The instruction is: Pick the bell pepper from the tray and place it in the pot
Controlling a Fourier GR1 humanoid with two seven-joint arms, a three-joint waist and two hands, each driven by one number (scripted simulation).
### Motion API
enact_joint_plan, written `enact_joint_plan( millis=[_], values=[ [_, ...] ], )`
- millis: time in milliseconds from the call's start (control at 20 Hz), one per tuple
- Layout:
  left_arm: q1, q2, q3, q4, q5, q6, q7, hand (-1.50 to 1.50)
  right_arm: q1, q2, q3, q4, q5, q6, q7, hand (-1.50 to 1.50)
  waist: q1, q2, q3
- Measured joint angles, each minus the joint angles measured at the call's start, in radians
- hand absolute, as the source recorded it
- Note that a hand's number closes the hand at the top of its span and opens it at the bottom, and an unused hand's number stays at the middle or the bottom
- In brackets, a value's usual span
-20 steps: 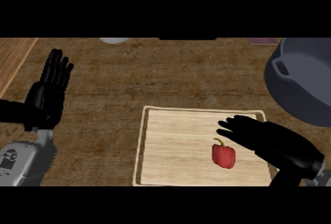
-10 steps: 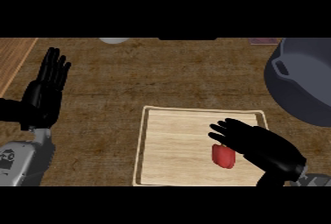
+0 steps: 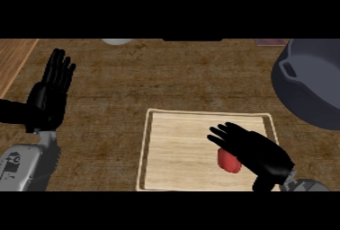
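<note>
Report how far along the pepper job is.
Nothing is finished: the red pepper lies on the wooden tray. In hand: the right hand is over it, fingers open, not gripping. Left to do: grasp, lift, carry to the grey pot at the upper right. The left hand rests open.

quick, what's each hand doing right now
Left hand: open, fingers up, resting at the left, holding nothing.
Right hand: open, fingers spread over the pepper on the tray, not gripping it.

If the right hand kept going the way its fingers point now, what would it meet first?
Heading up-left, the right hand would pass over bare tray, then its far rim; the bell pepper sits under the palm, not ahead. Height unclear.
</note>
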Motion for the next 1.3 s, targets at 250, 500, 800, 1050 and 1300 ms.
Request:
enact_joint_plan(
  millis=[250,500,800,1050,1300],
  values=[
    [0.007,-0.003,0.025,-0.018,-0.013,-0.017,0.023,0.0,-0.045,0.055,-0.002,0.109,0.045,-0.035,-0.038,-1.5,0.002,0.0,0.0],
    [0.013,-0.02,0.047,-0.018,-0.016,-0.042,0.015,0.0,-0.065,0.101,0.004,0.202,0.094,-0.084,-0.077,-1.5,0.003,-0.004,-0.005],
    [0.015,-0.028,0.049,-0.028,-0.03,-0.05,0.02,0.0,-0.102,0.108,0.043,0.278,0.14,-0.157,-0.194,1.5,0.004,-0.011,-0.015],
    [0.011,-0.024,0.068,-0.019,-0.033,-0.062,0.015,0.0,-0.102,0.128,0.078,0.269,0.191,-0.181,-0.221,1.5,0.001,-0.013,-0.018],
    [0.015,-0.047,0.056,-0.039,-0.055,-0.045,0.031,0.0,-0.082,0.146,0.086,0.246,0.242,-0.216,-0.21,1.5,-0.001,-0.012,-0.017]
  ],
)
